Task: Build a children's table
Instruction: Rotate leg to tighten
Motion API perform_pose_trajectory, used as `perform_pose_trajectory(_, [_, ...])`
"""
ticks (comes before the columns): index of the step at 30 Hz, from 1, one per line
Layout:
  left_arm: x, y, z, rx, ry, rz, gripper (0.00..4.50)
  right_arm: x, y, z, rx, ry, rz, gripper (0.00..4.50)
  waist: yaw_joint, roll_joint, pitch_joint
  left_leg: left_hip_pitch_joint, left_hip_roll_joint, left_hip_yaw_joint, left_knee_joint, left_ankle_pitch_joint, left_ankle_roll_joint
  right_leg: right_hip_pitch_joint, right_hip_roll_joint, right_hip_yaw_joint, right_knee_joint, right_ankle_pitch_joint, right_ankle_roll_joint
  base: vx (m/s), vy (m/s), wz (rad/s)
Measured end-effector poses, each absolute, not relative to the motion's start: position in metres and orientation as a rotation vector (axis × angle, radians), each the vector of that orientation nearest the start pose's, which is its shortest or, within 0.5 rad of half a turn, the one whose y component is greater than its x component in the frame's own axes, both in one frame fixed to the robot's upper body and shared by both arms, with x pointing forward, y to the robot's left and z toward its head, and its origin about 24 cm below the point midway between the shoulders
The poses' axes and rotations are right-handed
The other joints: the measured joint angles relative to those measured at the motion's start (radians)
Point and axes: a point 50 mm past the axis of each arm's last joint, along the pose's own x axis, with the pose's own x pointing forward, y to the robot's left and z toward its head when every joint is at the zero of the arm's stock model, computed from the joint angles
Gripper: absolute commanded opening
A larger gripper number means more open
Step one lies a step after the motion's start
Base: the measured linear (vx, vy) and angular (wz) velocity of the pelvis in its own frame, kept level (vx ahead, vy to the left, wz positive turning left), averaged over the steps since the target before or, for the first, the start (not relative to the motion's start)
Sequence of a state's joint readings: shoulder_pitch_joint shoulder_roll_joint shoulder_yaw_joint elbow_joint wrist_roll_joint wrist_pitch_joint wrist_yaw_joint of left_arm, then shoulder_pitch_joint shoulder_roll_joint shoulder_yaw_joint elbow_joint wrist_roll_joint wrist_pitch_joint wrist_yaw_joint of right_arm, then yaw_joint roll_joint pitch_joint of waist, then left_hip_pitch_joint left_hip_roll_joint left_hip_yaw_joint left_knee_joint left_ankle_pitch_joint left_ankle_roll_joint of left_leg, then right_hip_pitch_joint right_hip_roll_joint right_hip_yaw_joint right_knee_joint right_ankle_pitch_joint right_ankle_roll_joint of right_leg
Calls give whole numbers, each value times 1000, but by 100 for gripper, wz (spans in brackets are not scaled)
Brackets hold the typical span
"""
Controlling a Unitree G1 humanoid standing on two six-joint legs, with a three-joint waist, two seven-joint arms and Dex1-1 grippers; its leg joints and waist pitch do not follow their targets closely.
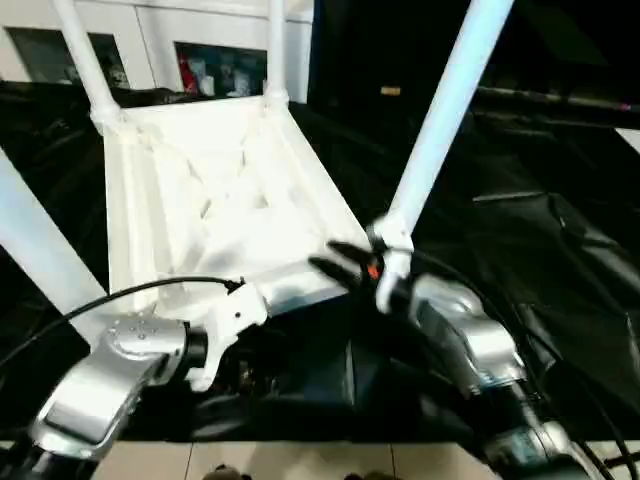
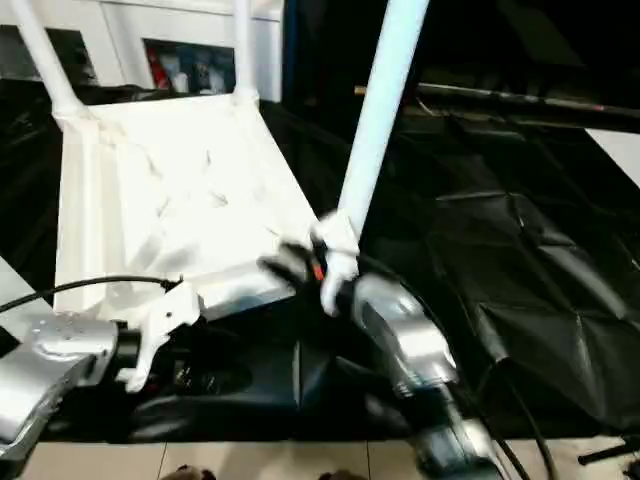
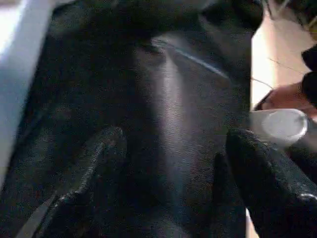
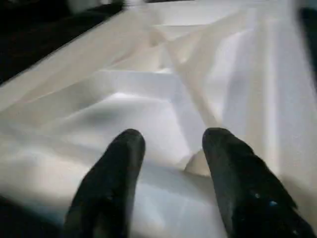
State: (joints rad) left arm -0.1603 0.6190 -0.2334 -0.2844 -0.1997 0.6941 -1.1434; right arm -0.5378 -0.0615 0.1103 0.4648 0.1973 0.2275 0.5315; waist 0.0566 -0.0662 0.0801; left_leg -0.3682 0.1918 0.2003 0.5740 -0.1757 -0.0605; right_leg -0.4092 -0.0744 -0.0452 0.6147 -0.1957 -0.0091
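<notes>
The children's table lies upside down on black cloth, its ribbed white underside (image 1: pixel 215 200) facing up. White legs stand in its corner sockets: two at the far corners (image 1: pixel 80 60) (image 1: pixel 276 50), one at the near right (image 1: pixel 440 130) and one at the near left (image 1: pixel 30 250). My right gripper (image 1: pixel 340 262) reaches over the near right corner beside that leg's base. In the right wrist view its fingers (image 4: pixel 124 163) stand apart over the ribbed underside, holding nothing, so the right gripper (image 4: pixel 174 136) is open. My left gripper (image 3: pixel 176 136) is open over the black cloth, just below the top's near edge.
Black cloth (image 1: pixel 520 230) covers the work surface, with folds to the right. A white cabinet with glass-fronted shelves (image 1: pixel 200 50) stands behind. A black cable (image 1: pixel 120 295) arcs over my left forearm. Pale floor tiles (image 1: pixel 300 462) show at the near edge.
</notes>
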Motion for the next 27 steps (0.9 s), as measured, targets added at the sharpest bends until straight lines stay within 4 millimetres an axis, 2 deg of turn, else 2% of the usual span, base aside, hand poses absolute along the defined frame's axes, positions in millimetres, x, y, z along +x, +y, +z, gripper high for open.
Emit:
perform_pose_trajectory(4, [224,157,73,244,620,-1295,420,346,-82,68,70,171,636,151,1,-1,0,0,0,0,0,0,0,0,0,0,0,0,0,0,0,0])
perform_pose_trajectory(8, [225,157,73,250,613,-1281,448,351,-91,64,67,176,556,119,1,-1,1,0,0,0,0,0,0,0,0,0,0,0,0,0,0,0])
perform_pose_trajectory(15, [222,156,76,231,612,-1302,450,366,-107,63,21,187,373,66,2,-3,1,0,0,0,0,1,-1,0,0,1,1,0,1,0,0,0])
perform_pose_trajectory(21, [220,158,77,235,624,-1316,450,370,-113,62,11,188,352,9,0,-3,2,-1,0,0,0,1,-1,0,0,0,1,0,1,0,0,0])
perform_pose_trajectory(27, [207,166,78,200,682,-1372,450,374,-121,64,-3,187,324,3,2,-2,2,-1,0,0,1,1,-1,0,0,0,2,0,1,0,0,0])
